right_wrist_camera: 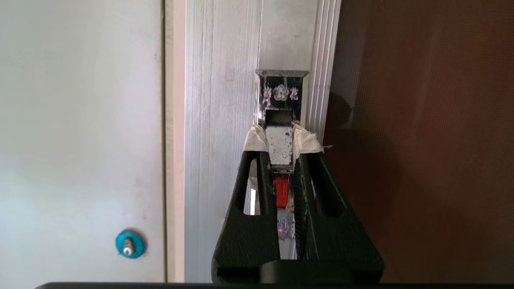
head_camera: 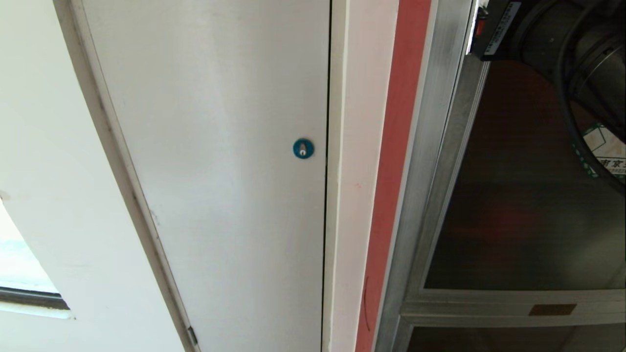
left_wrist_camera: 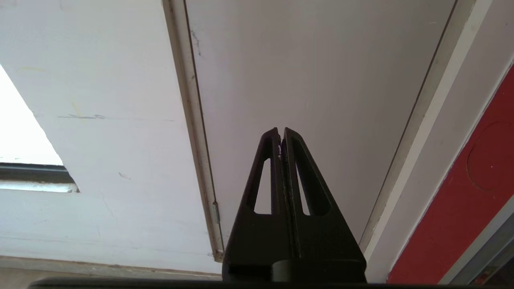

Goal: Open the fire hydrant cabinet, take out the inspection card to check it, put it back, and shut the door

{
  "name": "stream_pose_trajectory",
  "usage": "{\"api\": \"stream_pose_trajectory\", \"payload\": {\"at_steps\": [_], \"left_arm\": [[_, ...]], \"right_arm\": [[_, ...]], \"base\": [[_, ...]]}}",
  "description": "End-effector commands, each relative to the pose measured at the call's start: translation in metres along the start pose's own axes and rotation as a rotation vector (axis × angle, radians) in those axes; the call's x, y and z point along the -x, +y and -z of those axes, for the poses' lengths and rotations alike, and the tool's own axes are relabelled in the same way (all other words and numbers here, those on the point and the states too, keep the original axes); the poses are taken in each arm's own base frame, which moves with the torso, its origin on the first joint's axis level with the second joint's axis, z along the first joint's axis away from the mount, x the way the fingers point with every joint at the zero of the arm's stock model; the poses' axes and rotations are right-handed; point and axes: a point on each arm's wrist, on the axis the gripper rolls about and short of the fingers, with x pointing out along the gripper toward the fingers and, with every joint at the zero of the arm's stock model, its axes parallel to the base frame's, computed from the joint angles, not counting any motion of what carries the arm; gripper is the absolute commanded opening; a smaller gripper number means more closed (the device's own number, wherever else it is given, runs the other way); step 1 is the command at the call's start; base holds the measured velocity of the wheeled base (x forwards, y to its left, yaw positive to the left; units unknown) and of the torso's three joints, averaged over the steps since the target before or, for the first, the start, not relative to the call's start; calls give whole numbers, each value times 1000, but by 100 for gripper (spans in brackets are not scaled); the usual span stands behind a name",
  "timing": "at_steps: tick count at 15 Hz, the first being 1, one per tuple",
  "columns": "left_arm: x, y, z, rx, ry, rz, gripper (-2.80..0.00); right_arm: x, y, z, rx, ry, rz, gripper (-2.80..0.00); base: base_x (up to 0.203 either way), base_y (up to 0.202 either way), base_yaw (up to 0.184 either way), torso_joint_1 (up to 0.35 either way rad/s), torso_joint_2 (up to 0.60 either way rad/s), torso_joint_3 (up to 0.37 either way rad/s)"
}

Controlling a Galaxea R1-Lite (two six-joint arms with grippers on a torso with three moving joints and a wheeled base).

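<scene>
The right gripper (right_wrist_camera: pixel 281 150), mid-frame, pinches the latch (right_wrist_camera: pixel 280 146) on the door (right_wrist_camera: pixel 421 140); next, pull it open gently.

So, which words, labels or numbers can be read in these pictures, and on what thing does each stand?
"南京": partly readable on the green-bordered sticker on the door; the rest is cut off.
Black label on the robot's arm: print too small to read.
Engraved marks on the latch plate, whose handle the right gripper clamps: not legible.
Brass plate: no readable text.
</scene>
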Motion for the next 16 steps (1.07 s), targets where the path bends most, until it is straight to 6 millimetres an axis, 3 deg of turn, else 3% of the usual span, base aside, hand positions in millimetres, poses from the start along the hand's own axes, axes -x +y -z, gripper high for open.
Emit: {"api": "stream_pose_trajectory", "payload": {"at_steps": [1,8,15,16], "left_arm": [[0,0,0,0,0,0,-280],[0,0,0,0,0,0,-280],[0,0,0,0,0,0,-280],[0,0,0,0,0,0,-280]], "right_arm": [[16,-7,-16,-27,-29,-9,-280],[39,-21,-40,-48,-48,-31,-280],[42,-18,-21,-1,18,-54,-280],[42,-17,-20,2,21,-54,0]], "base": [[0,0,0,0,0,0],[0,0,0,0,0,0],[0,0,0,0,0,0],[0,0,0,0,0,0]]}}
